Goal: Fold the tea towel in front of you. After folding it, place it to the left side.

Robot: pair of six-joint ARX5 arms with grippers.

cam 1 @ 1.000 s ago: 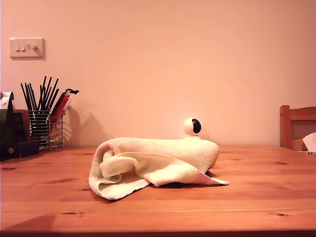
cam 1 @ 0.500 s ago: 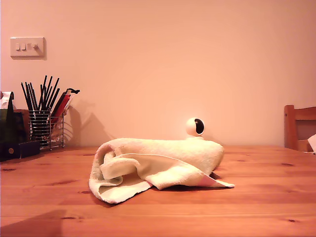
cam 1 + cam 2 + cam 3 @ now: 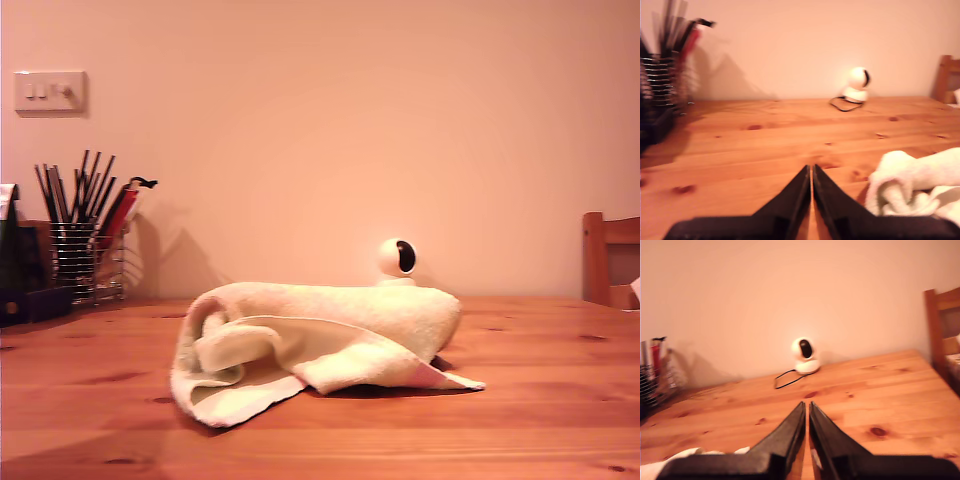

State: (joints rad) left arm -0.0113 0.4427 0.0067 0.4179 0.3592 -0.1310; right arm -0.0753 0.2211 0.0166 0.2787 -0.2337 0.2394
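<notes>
Towel (image 3: 320, 345) lies bunched on the table (image 3: 540, 400), just beside my first gripper (image 3: 811, 172) and below my second gripper (image 3: 806, 407); both are pressed together, holding nothing. I should spread them, pinch separate corners, and flatten it first.

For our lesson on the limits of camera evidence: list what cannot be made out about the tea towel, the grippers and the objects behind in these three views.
- Tea towel: its inner layers are hidden by its own folds in the exterior view, and both wrist views cut it off.
- Small white camera: its base is hidden behind the towel in the exterior view.
- My first gripper and my second gripper: absent from the exterior view.
- Wire holder: contents blurred.
</notes>
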